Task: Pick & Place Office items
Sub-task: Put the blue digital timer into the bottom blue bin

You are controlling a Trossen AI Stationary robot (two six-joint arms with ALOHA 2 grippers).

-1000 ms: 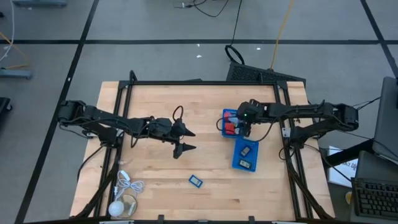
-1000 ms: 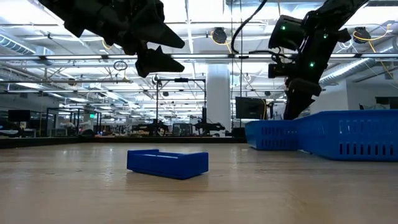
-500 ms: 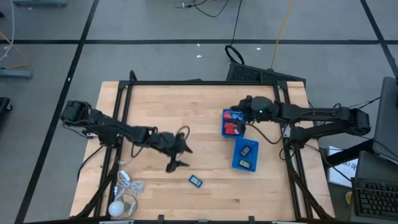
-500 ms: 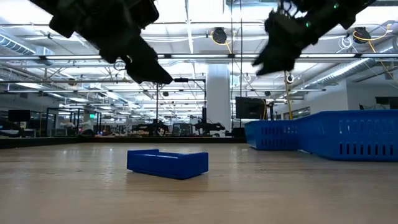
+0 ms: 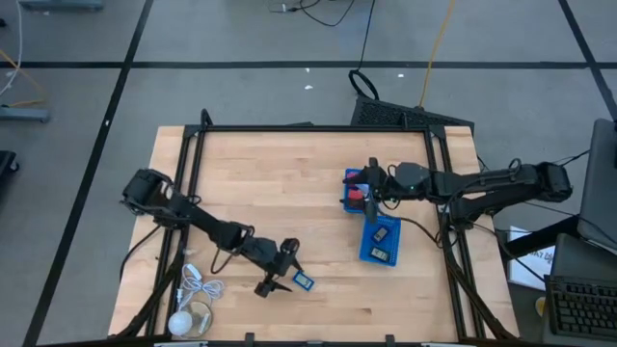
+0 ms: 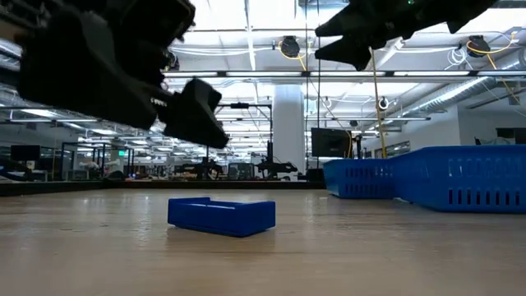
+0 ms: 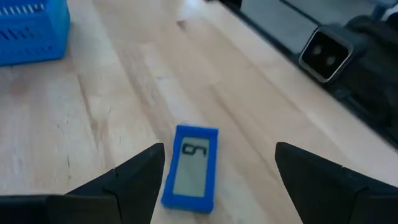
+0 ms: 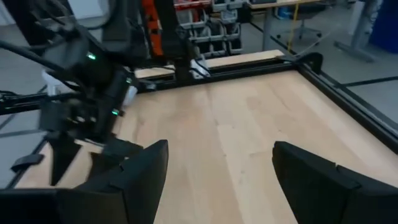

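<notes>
Wooden desk, pale butcher-block top inside a dark metal frame, carrying everything listed below

Left arm: reaches from the desk's left edge toward the front middle. Left gripper hangs low over the front of the desk with its jaws spread wide and nothing between them; in the left wrist view its two dark fingers stand either side of the small blue item, neither touching it

Right arm: comes in from the right edge. Right gripper hovers above the nearer end of the back tray, jaws wide and holding nothing; its wrist view looks past its fingers across bare wood toward the other arm

Blue trays, two, slotted plastic, set side by side at right of centre: back tray holds red and dark pieces; front tray holds two small dark pieces, one toward the back and one toward the front

White cable, coiled, at the front left corner, with a round white object at its end, well apart from the trays

Blue office item, small flat block with a pale grey face, lying flat on the bare wood at front centre, just beside the left gripper and well apart from both trays; in the low view it sits alone in the foreground
</notes>
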